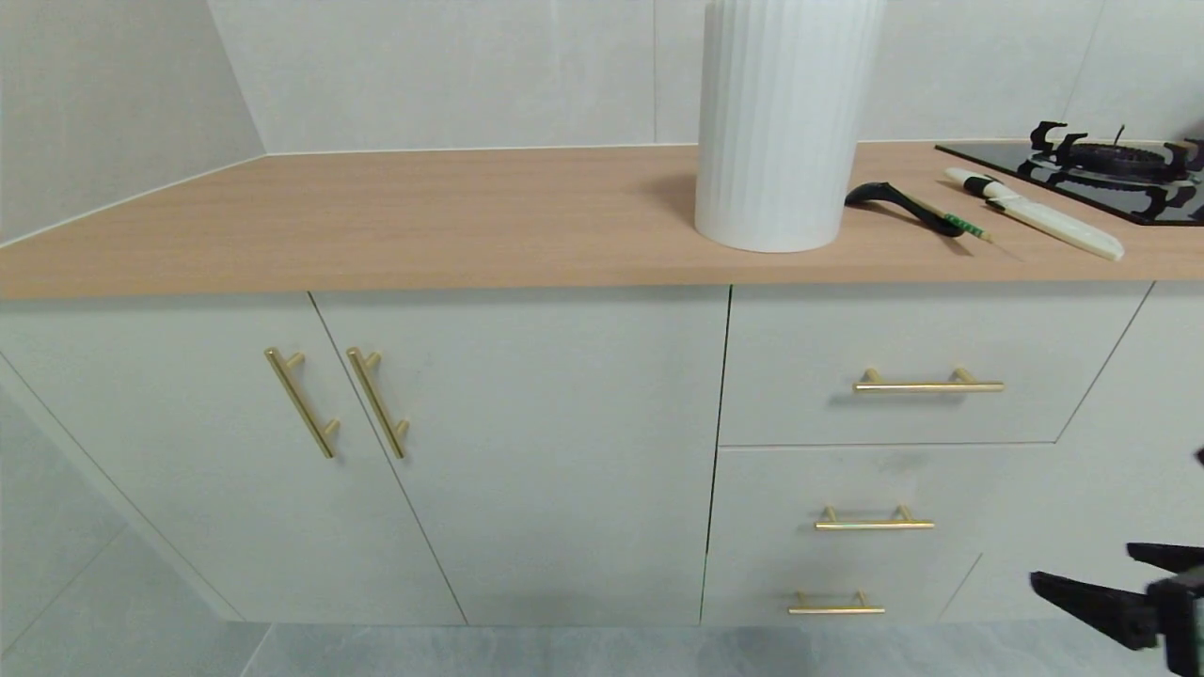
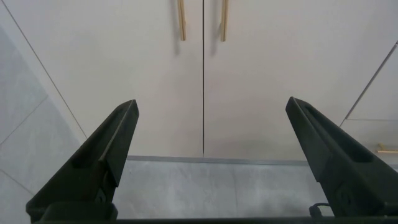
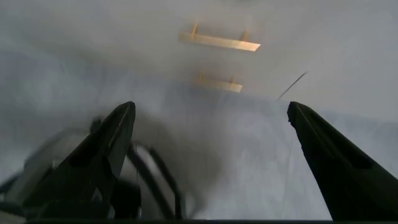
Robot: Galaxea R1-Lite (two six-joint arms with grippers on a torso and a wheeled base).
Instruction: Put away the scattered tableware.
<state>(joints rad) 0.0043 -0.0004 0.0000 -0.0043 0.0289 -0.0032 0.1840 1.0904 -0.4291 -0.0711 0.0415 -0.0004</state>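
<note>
The right gripper (image 1: 1082, 564) hangs open beside the drawers (image 1: 828, 329); the left gripper (image 2: 210, 106), also open, faces the cabinet doors (image 2: 261, 93). A black spoon (image 1: 894, 201), chopsticks (image 1: 964, 226) and white knife (image 1: 1039, 215) lie beside a ribbed canister (image 1: 781, 141).

A black utensil (image 1: 908, 205), perhaps a ladle, and a white knife (image 1: 1039, 216) lie flat on the countertop (image 1: 423, 216).

A white canister (image 1: 788, 122) stands close beside the black spoon (image 1: 914, 211).

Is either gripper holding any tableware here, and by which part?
Nothing is held. The left gripper and right gripper are both open and empty, low before the cabinets; the utensils lie on the countertop.
</note>
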